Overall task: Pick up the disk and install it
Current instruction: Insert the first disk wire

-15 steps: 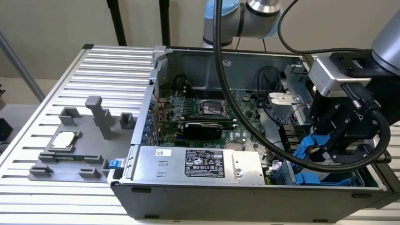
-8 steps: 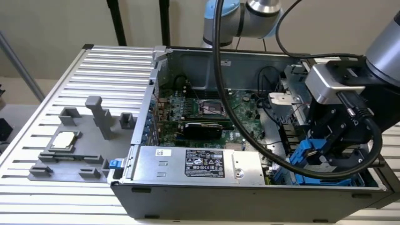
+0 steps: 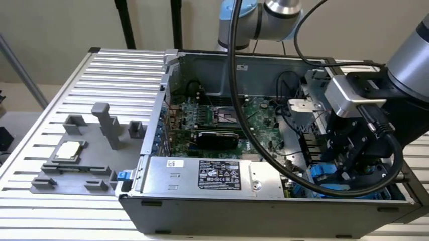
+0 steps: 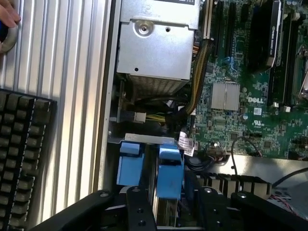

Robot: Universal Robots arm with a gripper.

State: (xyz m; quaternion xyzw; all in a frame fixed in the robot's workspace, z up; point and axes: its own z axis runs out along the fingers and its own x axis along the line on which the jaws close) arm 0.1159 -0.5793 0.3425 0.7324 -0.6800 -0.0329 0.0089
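The disk (image 4: 171, 175) stands edge-on in its bright blue carrier, low in the drive bay at the front corner of the open computer case (image 3: 268, 206). My gripper (image 4: 171, 211) reaches down into that corner, its black fingers (image 4: 139, 209) on either side of the carrier, and is open around it. In the exterior view my gripper (image 3: 352, 165) hangs low at the case's right end, with blue plastic of the disk (image 3: 320, 170) showing beside it.
A second blue carrier (image 4: 130, 166) sits in the slot right beside the disk. The grey power-supply box (image 3: 214, 173), cable bundles (image 4: 197, 67) and the motherboard (image 3: 221, 115) crowd the case. A grey fixture (image 3: 100, 145) with the CPU chip (image 3: 69, 150) lies on the slatted table. A keyboard (image 4: 21, 154) and a hand (image 4: 7, 17) are nearby.
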